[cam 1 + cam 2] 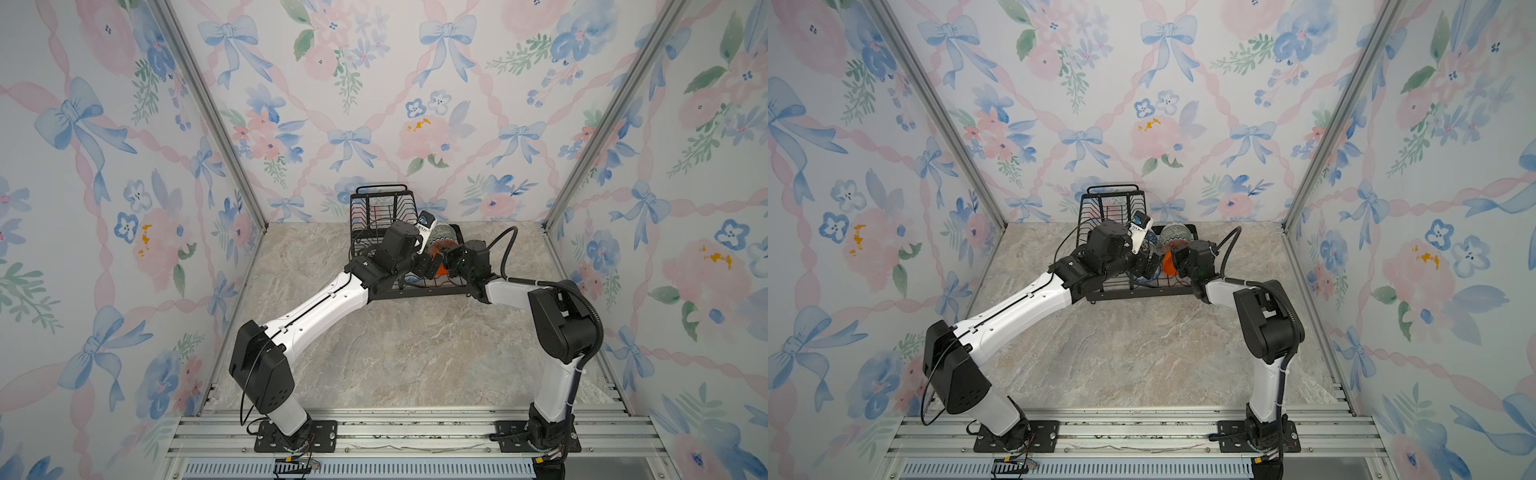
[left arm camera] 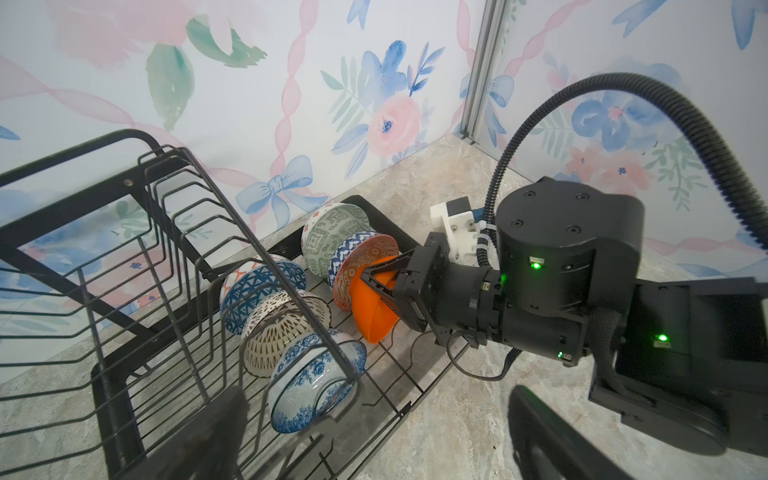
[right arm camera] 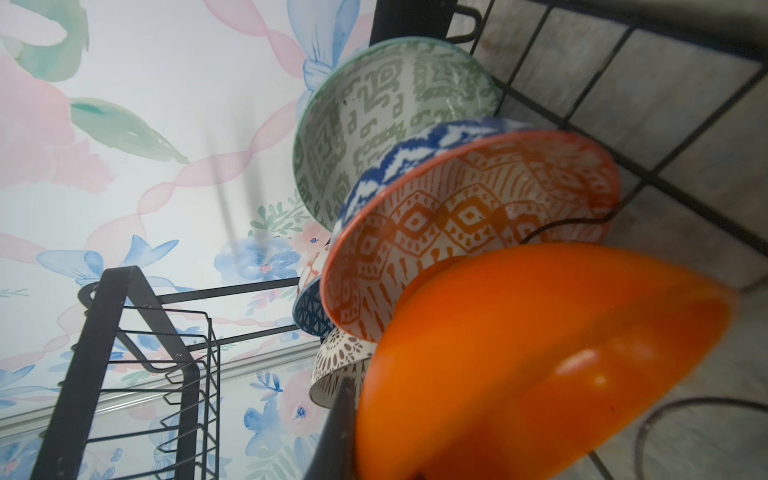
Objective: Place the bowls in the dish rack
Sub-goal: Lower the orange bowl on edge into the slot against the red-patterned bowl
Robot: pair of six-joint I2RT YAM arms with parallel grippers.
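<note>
**Arm pose.** Two arms rise from the near rail and bend inward over the table (image 1: pixel 395 353) to meet at the rack (image 1: pixel 415 294), which stands against the back wall.
- The left arm (image 1: pixel 316 311) stretches long and low, with its wrist above the rack's left side.
- The right arm (image 1: pixel 557 324) folds sharply at the elbow and enters from the right.

**Grippers.**
- The left gripper (image 2: pixel 376 399) stands wide and empty. Its fingers (image 2: pixel 540 428) show only as blurred dark shapes.
- The right gripper (image 2: pixel 370 277) is clamped on the rim of the orange bowl (image 2: pixel 374 316), one finger inside and one outside.

**Count.** There is one rack and six bowls, all over the lower tray (image 2: pixel 102 390).
- One row holds the green bowl (image 2: pixel 334 230), the zigzag bowl (image 2: pixel 353 249) with an orange pattern inside, and the orange bowl. They stand on edge and overlap.
- A second row holds the dark-blue bowl (image 2: pixel 266 291), the brown bowl (image 2: pixel 282 332) and the floral bowl (image 2: pixel 299 399).
- The dark-blue bowl has an orange pattern on its outside.
- Whether the orange bowl rests on the tray wires cannot be told.

**Materials and shapes.**
- The rack is black wire. It has a flat gridded tray and a raised basket (image 2: pixel 129 183) with bent slot wires.
- The bowls are small, round and glossy. All have printed patterns except the orange one, which is plain.
- The table has a marbled grey-beige surface.
- A corrugated black hose (image 2: pixel 665 95) arches over the right wrist.
</note>
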